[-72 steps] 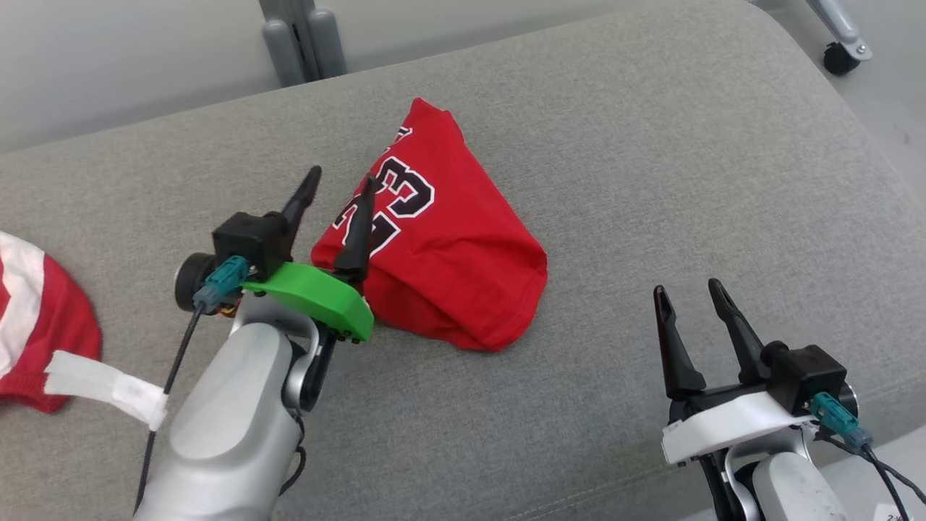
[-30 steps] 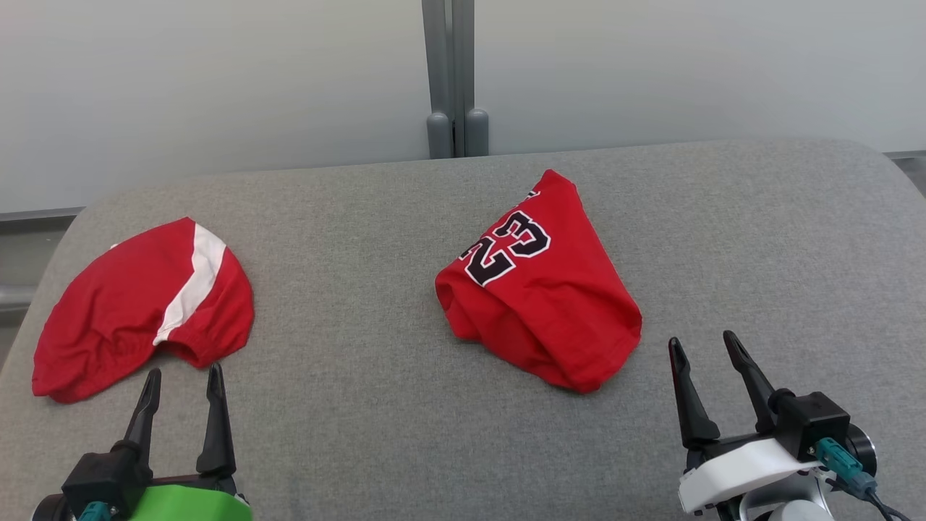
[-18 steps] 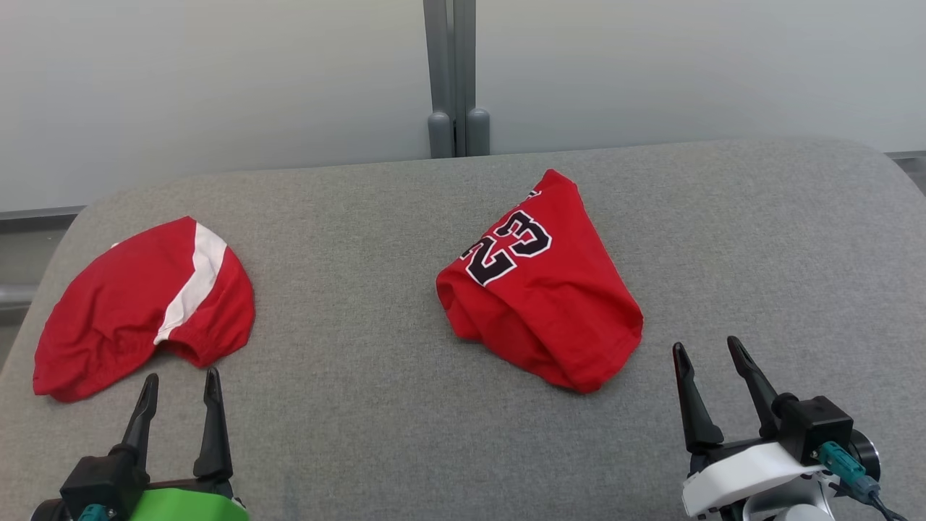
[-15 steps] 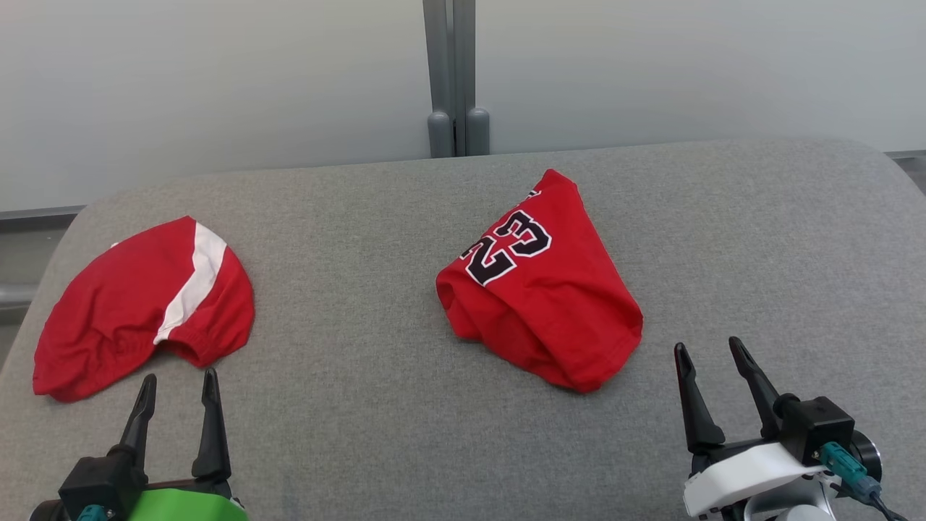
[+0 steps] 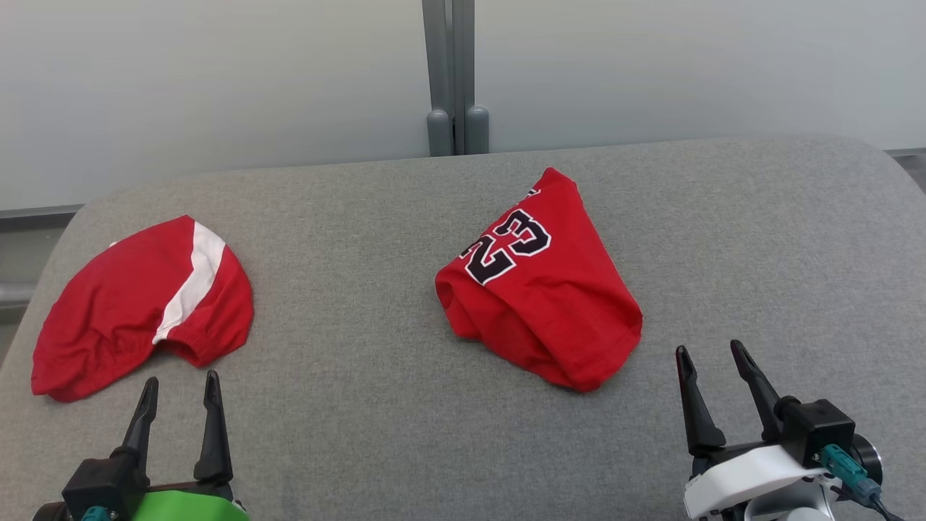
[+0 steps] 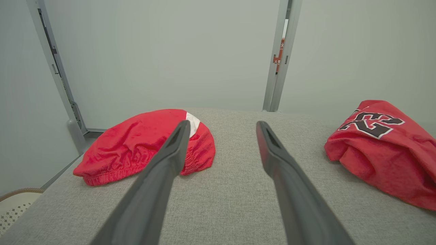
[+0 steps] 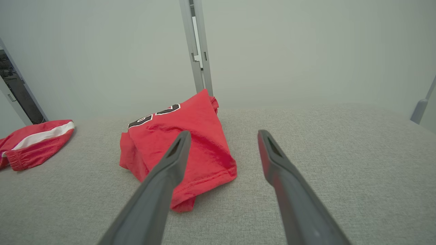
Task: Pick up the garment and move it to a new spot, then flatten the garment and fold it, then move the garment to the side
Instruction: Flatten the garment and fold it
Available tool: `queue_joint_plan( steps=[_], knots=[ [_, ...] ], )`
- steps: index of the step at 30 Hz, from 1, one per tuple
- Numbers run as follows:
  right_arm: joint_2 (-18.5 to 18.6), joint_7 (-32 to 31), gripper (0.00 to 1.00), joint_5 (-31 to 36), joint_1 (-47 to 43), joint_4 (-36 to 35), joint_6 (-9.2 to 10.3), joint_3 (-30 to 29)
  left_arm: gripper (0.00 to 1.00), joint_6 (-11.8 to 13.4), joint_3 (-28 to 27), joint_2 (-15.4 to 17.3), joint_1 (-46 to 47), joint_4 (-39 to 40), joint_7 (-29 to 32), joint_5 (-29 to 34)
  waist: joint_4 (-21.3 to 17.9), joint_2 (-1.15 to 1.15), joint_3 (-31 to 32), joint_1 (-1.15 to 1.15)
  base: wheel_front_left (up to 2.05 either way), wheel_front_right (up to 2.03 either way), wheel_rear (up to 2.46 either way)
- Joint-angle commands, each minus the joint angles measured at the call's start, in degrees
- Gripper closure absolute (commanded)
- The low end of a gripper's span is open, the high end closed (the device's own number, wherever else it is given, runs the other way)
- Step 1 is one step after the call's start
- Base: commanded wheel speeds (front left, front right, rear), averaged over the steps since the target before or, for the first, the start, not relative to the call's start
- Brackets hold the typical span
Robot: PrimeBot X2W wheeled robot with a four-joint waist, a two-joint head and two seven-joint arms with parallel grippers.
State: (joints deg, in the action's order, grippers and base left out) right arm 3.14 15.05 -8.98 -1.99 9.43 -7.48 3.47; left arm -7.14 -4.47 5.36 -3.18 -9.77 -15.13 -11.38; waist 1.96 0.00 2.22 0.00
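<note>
Jersey [image 5: 539,289]: red, number 23, crumpled, on grey table [image 5: 362,420], centre-right | left fingers [image 5: 214,427]: wide, empty, near red-and-white shorts [image 5: 137,311] | right fingers [image 5: 693,405]: wide, empty, near jersey.

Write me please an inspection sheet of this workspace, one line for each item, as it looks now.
surface: grey padded top, bare between the clothes.
job's things: red jersey with the number 23, bunched up, near the middle; red shorts with a white stripe, at the left side. The two lie well apart.
clutter: nothing seen.
grippers: left gripper open, holding nothing, near the shorts; right gripper open, holding nothing, near the jersey's front corner.
cables: teal plug with a black cable at the right wrist, clear of the clothes.
surroundings: pale wall and grey post behind the top; pale basket low at the left.
</note>
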Motion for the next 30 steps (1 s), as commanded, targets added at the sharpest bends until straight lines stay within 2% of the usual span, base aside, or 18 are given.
queue_joint_plan(
  steps=[1, 10, 18, 23, 30],
  knots=[
    [0.1, 0.2, 0.00, 0.1, -0.4, 0.2, -0.02, -0.1, 0.00, -0.3, -0.3, 0.0, -0.9, -0.2, 0.0, 0.3, 0.0, 0.00, 0.0, 0.00, 0.00, 0.00, 0.00],
    [0.1, 0.1, 0.00, 0.4, 1.0, 0.8, -0.03, -0.2, 0.00, -0.3, -0.1, -0.3, -0.4, -0.7, 0.0, 0.5, 0.3, 0.00, 0.0, 0.00, 0.00, 0.00, 0.00],
    [2.9, -0.8, 0.00, 1.2, 6.8, 2.4, -0.02, 1.8, 0.00, -0.4, 0.7, -0.6, 0.9, -1.1, 0.0, 0.8, 2.0, 0.00, -0.6, 0.00, 0.00, 0.00, 0.00],
    [5.0, -1.9, 0.00, 1.4, 11.7, 6.7, -0.02, 2.8, 0.00, -0.4, 1.6, -0.9, 1.5, -1.5, 0.0, 0.7, 4.0, 0.00, -1.5, 0.00, 0.00, 0.00, 0.00],
    [7.2, -2.1, 0.00, 0.4, 18.4, 17.9, -0.02, 3.5, 0.00, -0.4, 3.1, -1.2, 3.2, -1.8, 0.0, 0.0, 6.8, 0.00, -4.5, 0.00, 0.00, 0.00, 0.00]
  ],
)
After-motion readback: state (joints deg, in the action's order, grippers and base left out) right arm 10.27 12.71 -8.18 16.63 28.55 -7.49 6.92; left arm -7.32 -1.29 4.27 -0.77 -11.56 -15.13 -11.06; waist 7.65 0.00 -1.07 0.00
